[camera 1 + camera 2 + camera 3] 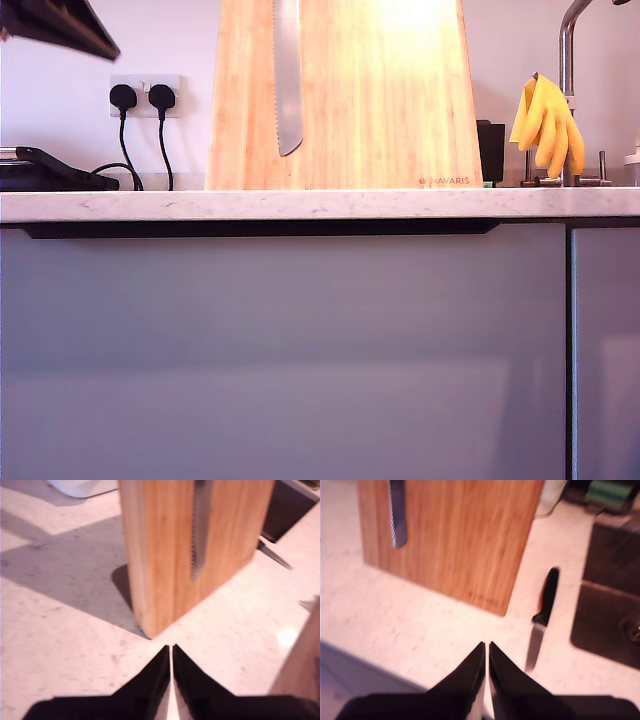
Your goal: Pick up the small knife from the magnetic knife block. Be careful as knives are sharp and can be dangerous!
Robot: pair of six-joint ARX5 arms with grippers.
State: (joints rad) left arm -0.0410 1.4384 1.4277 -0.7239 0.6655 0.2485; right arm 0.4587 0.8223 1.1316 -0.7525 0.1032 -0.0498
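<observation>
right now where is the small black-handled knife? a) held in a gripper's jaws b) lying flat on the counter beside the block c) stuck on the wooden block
b: the small knife lies flat on the counter beside the magnetic knife block, which holds only the serrated blade.

The white speckled counter [300, 204] is holding up the magnetic knife block [380, 110] (standing tall), while the small knife [541, 625] with its black handle is lying flat on the counter just beside the block.
</observation>
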